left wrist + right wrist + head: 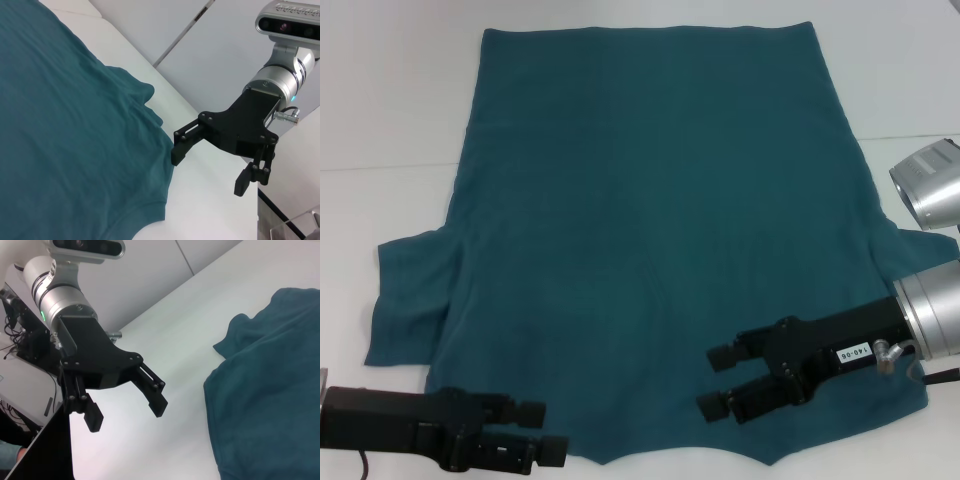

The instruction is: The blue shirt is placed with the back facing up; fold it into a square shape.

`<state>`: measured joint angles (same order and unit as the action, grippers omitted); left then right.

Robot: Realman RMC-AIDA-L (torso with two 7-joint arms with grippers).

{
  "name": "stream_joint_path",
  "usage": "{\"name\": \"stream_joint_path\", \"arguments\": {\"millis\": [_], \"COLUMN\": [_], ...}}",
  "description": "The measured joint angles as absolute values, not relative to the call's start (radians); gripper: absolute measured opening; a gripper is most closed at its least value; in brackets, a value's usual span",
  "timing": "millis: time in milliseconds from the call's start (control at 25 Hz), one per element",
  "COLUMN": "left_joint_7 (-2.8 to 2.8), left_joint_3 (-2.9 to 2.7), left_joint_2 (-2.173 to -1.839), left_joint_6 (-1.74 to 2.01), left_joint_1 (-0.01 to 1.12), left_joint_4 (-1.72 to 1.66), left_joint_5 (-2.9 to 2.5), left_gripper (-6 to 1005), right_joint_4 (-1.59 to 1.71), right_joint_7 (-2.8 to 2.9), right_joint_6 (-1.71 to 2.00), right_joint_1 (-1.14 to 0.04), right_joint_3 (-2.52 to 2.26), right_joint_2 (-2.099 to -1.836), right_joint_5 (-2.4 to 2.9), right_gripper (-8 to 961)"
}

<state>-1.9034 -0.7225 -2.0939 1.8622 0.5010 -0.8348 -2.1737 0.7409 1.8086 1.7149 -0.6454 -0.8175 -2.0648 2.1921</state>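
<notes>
The blue shirt (650, 220) lies flat and plain side up on the white table, hem at the far side and neckline at the near edge. One short sleeve (405, 290) sticks out to the left. My left gripper (542, 430) hovers open at the shirt's near left corner, fingers pointing right. My right gripper (717, 380) is open over the near right part of the cloth, fingers pointing left. The left wrist view shows the shirt (65, 125) and the right gripper (210, 171) open. The right wrist view shows the shirt (275, 390) and the left gripper (127, 412) open. Neither holds anything.
The white table (380, 100) extends on both sides of the shirt, with a seam line across its far part. The right arm's silver wrist and camera housing (930, 185) stand at the right edge. Dark equipment and cables (20, 330) sit beyond the table's edge.
</notes>
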Motion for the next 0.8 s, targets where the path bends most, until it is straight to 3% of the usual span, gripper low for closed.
{"name": "stream_joint_path", "arguments": {"millis": [560, 800], "left_joint_7": [-1.933, -2.121], "left_joint_3": [-0.696, -0.533], "left_joint_2": [-2.09, -2.069], "left_joint_6": [1.847, 1.737], "left_joint_1": [0.499, 0.513], "left_joint_4": [-0.834, -0.835], "left_joint_5": [-2.172, -2.167], "left_gripper": [872, 872], "right_joint_4": [0.741, 0.741], "right_joint_7": [1.809, 1.904], "right_joint_6": [1.712, 1.658], "right_joint_1": [-0.646, -0.652], "right_joint_3": [-0.809, -0.694], "right_joint_2": [-2.064, -2.069], "right_joint_5": [2.187, 2.171], "right_gripper": [927, 927]}}
